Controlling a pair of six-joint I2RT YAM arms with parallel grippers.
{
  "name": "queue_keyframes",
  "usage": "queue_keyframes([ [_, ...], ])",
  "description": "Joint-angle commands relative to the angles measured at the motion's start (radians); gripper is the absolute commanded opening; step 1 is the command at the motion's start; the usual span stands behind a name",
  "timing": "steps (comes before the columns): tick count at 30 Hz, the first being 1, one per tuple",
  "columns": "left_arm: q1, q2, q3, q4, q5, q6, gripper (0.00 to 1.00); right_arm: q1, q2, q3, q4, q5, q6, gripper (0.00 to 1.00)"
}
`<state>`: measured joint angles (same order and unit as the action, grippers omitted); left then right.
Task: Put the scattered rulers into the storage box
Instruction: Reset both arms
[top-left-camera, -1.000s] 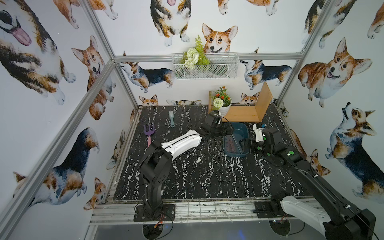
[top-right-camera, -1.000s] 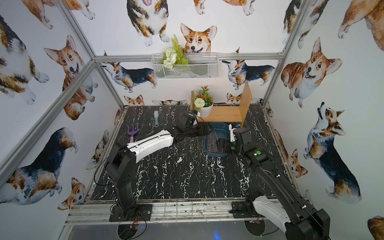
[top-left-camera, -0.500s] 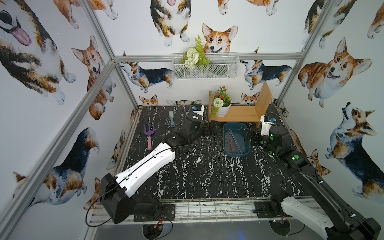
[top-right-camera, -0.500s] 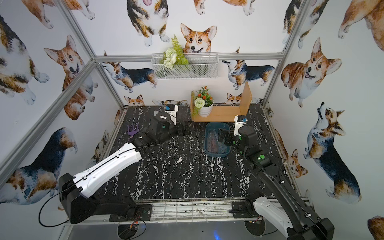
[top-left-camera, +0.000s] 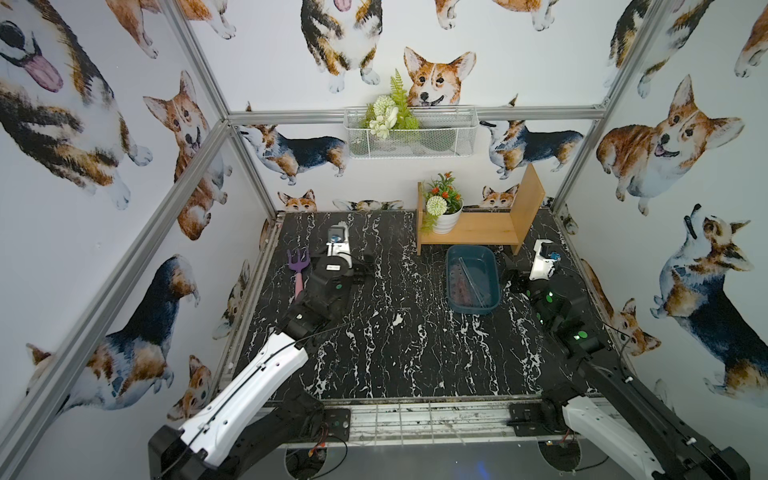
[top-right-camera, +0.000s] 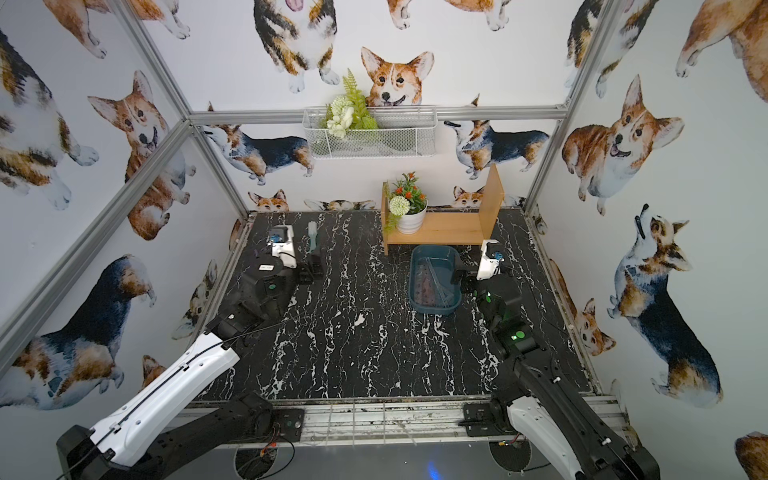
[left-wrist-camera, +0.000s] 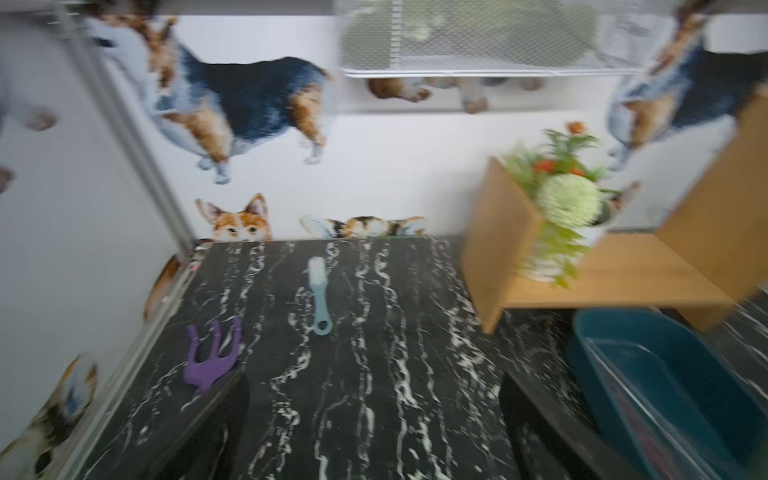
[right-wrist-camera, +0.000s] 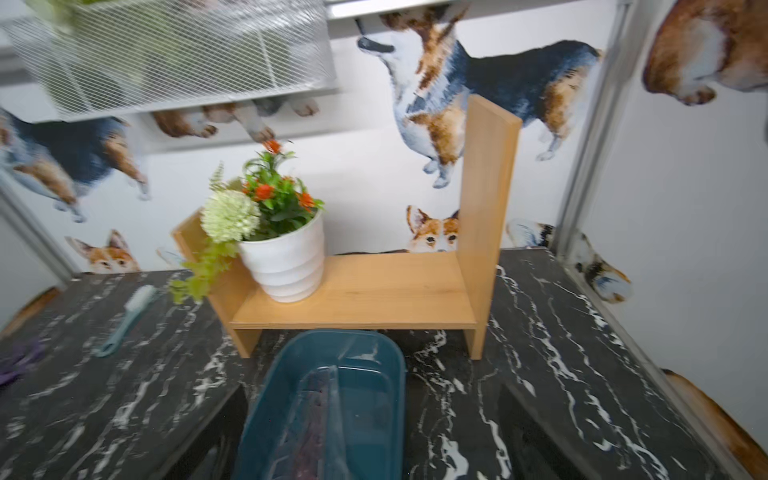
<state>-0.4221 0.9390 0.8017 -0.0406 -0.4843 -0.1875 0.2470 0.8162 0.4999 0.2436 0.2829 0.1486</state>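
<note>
Seemingly complete: rulers lie inside the storage box. Left pincer and right pincer gape empty; next, check beside the box.

**Left arm**: the long lower link wears a glossy white shell with small dark holes. A thin black cable runs along it. The joints and upper links are matte black and blocky. A green light sits on the wrist joint, with a white label beside it.

**Right arm**: same white shell and black links, with two green lights.

**Wrists:** each has a white camera housing with a small blue fitting.

**Bases:** black base plates, with red-orange wires underneath.

**Left gripper**: fingers are plain black and flat-sided.

**Right gripper**: looks the same.
</note>
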Motion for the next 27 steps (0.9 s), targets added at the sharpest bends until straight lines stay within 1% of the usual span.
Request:
queue_keyframes([
  [1,0.155,-0.029,-0.164,0.153,0.1,0.019,1.0,-0.082,0.061,-0.088,0.204,0.002,0.002,1.0],
  [3,0.248,-0.033,-0.274,0.252,0.133,0.065,1.0,-0.106,0.114,-0.163,0.312,-0.007,-0.021,1.0],
  [5,0.314,-0.019,-0.357,0.336,0.164,0.103,0.99,-0.106,0.169,-0.214,0.415,0.004,-0.056,1.0],
  [9,0.384,0.074,-0.484,0.54,0.172,0.124,0.99,-0.11,0.279,-0.278,0.577,0.034,-0.105,1.0],
  [11,0.399,0.145,-0.532,0.664,0.172,0.121,0.99,-0.12,0.334,-0.314,0.672,0.023,-0.109,1.0],
  [15,0.405,0.296,-0.589,0.931,0.247,0.138,0.99,-0.13,0.401,-0.373,0.85,0.01,-0.137,1.0],
  [16,0.406,0.339,-0.595,1.002,0.256,0.138,1.0,-0.138,0.42,-0.386,0.892,0.004,-0.142,1.0],
  [18,0.406,0.395,-0.575,1.054,0.275,0.139,0.99,-0.15,0.466,-0.409,0.979,-0.003,-0.147,1.0],
  [20,0.406,0.48,-0.581,1.209,0.305,0.155,1.0,-0.154,0.535,-0.424,1.065,-0.016,-0.156,1.0],
  [21,0.407,0.508,-0.563,1.184,0.307,0.15,1.0,-0.154,0.572,-0.431,1.128,-0.029,-0.166,1.0],
  [22,0.406,0.545,-0.566,1.222,0.316,0.153,1.0,-0.155,0.6,-0.441,1.174,-0.034,-0.171,1.0],
  [25,0.407,0.635,-0.622,1.425,0.323,0.168,0.99,-0.16,0.639,-0.447,1.209,-0.038,-0.165,1.0],
  [26,0.406,0.616,-0.618,1.384,0.329,0.159,0.99,-0.16,0.643,-0.444,1.216,-0.038,-0.166,1.0],
  [27,0.407,0.621,-0.606,1.366,0.336,0.162,1.0,-0.16,0.634,-0.429,1.172,-0.032,-0.162,1.0],
])
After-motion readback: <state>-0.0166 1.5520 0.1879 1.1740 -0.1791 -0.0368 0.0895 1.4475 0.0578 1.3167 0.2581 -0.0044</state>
